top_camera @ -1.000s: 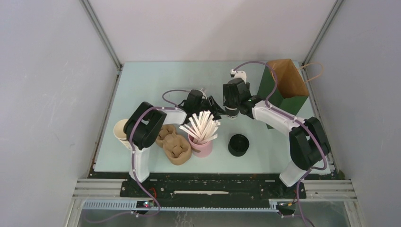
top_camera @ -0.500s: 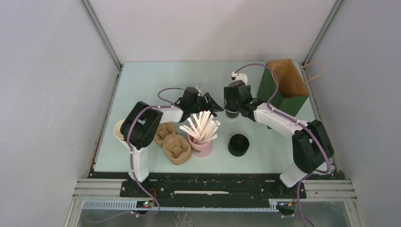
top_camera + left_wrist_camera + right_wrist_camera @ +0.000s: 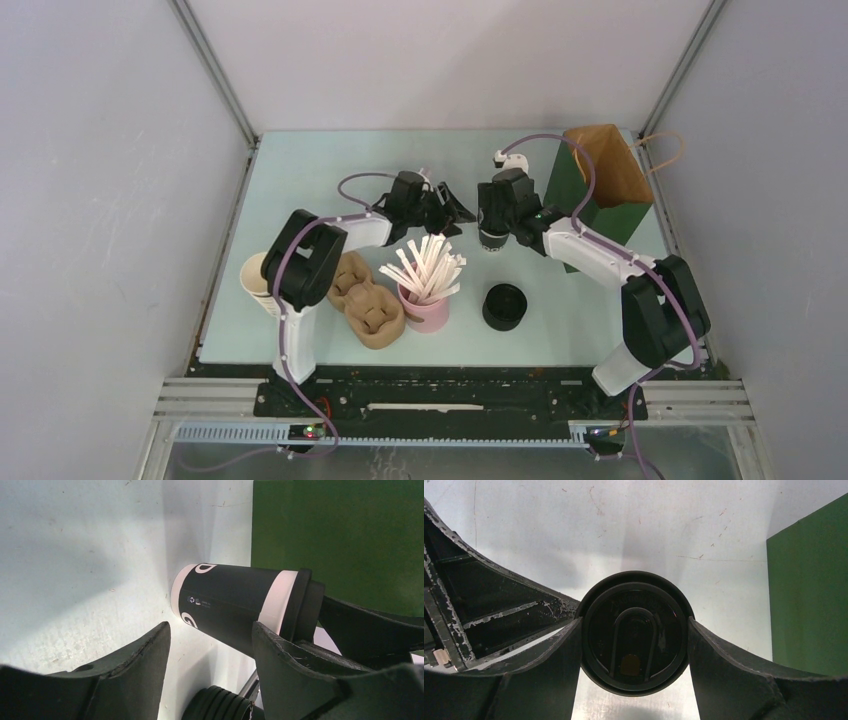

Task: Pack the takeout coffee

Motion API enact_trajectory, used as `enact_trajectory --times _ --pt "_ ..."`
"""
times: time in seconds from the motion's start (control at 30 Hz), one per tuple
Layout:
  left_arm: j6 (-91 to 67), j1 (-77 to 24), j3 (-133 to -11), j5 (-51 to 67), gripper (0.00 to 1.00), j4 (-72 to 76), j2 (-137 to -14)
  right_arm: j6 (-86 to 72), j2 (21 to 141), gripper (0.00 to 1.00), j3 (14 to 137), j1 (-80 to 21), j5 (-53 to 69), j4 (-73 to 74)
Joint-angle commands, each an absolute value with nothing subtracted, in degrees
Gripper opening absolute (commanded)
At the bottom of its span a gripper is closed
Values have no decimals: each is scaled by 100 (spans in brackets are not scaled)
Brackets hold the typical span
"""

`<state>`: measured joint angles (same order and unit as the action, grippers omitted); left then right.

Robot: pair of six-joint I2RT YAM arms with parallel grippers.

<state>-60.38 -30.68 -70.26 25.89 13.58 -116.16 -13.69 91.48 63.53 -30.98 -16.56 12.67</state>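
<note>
The takeout coffee point(image 3: 489, 241), a small black paper cup with a black lid, is at mid-table just left of the green bag. My right gripper point(image 3: 492, 228) is shut on it from above. In the right wrist view both fingers press the sides of the round lid point(image 3: 634, 635). The left wrist view shows the cup point(image 3: 230, 597) from the side, with white bands and the right fingers at its lid. My left gripper point(image 3: 452, 213) is open and empty just left of the cup, and its jaws point(image 3: 211, 630) stand apart short of the cup.
A green paper bag point(image 3: 605, 180) stands open at the back right, close to the cup. A pink holder of white straws point(image 3: 428, 300), a squat black stack of lids point(image 3: 504, 306), a brown pulp carrier point(image 3: 368, 300) and a stack of cups point(image 3: 255, 275) sit nearer the front.
My left gripper has drawn back a little toward the far side, away from the straws. My right gripper, with the cup, has shifted slightly right toward the bag.
</note>
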Motion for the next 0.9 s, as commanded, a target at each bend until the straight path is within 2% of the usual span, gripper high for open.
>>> enact_trajectory --times 0.0,0.53,0.87 --pt "-5845 -3200 -7449 2636 66 1399 -11654 -1061 9558 74 5912 -3144 -1130 2607" --pt "-5541 -3506 -7650 2350 67 946 -11422 -1221 10361 74 6322 -3381 -2054 3520" --pt "-5669 -3559 -7632 2449 67 1090 -11401 -1393 10405 74 6266 -3566 -2353 3603"
